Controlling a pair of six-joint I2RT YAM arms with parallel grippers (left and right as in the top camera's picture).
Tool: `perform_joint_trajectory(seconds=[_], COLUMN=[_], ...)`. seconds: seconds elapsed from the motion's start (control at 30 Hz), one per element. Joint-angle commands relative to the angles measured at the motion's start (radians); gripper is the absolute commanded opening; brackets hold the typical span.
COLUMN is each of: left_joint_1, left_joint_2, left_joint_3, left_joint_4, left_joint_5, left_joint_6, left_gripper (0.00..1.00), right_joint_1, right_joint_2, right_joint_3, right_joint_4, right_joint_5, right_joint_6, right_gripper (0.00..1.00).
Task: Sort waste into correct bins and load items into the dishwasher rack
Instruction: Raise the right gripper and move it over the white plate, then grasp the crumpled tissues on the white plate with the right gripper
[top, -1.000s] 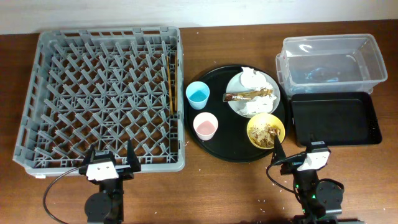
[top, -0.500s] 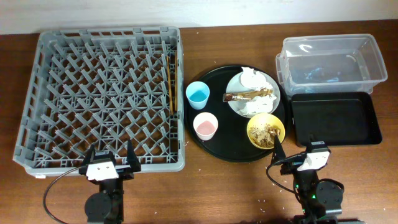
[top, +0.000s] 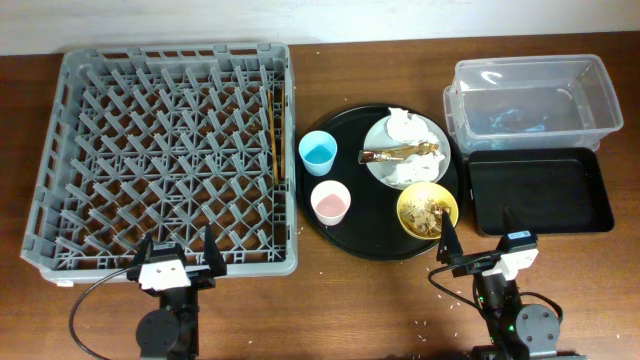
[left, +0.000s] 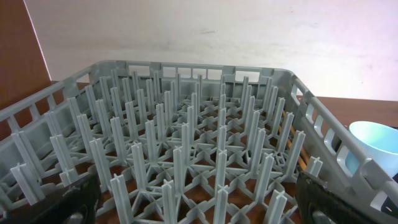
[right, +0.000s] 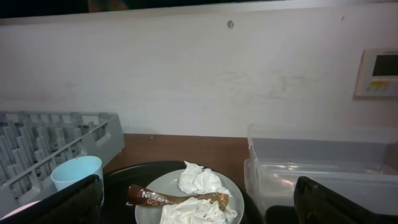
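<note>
Nothing is sorted or loaded yet. The left gripper (top: 172, 262) and right gripper (top: 474, 245) sit nearest, jaws spread and empty. Beyond, the round black tray (top: 370, 228) carries the yellow bowl (top: 428, 210) of scraps, the pink cup (top: 330, 202), the blue cup (top: 319, 153), and the white plate (top: 378, 165) with napkins (top: 405, 127) and wrapper (top: 400, 153). The dishwasher rack (top: 170, 55) lies to the left, the black bin (top: 540, 192) and clear tub (top: 530, 68) to the right.

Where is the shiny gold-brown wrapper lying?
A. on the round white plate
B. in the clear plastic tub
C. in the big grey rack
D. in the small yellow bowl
A: the shiny gold-brown wrapper lies across the round white plate, between two crumpled white paper napkins, and the plate sits on the large round black tray.
</note>
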Motion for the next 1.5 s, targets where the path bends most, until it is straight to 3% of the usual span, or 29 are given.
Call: perform_joint_trajectory(seconds=[0.0,0.43,0.5,0.7,0.9,1.2,1.27,1.47], left_joint_1=[0.007,0.007,0.007,0.007,0.007,0.007,0.007,0.007], left_joint_2=[-0.008,-0.008,-0.008,-0.008,-0.008,-0.008,-0.008,-0.008], left_joint_3=[-0.004,-0.004,-0.004,-0.004,-0.004,-0.004,-0.004,-0.004], left_joint_4=[-0.001,-0.001,-0.001,-0.001,-0.001,-0.001,-0.001,-0.001], left_joint_5=[0.011,0.011,0.011,0.011,0.011,0.011,0.011,0.011], left_joint_6=[0.016,0.016,0.016,0.016,0.016,0.016,0.016,0.016], left_gripper=[0.99,0.99,0.99,0.99,0.99,0.99,0.99,0.99], right_joint_1=[0.006,0.005,0.006,0.006,0.006,0.006,0.006,0.006], right_joint_2=[-0.008,0.021,0.071,0.401,0.710,1.327,1.440,1.583], right_joint_3=[-0.003,0.181,0.241,0.505,0.820,1.424,1.488,1.487], right_joint_4=[0.006,0.003,0.003,-0.024,-0.341,-1.047,-1.114,-1.071], right_joint_5=[-0.005,0.136,0.146,0.142,0.019,-0.101,-0.154,-0.301], right_joint_6=[0.007,-0.024,-0.107,-0.104,-0.097,-0.098,-0.097,-0.096], right_gripper=[0.99,0.98,0.98,0.98,0.99,0.99,0.98,0.96])
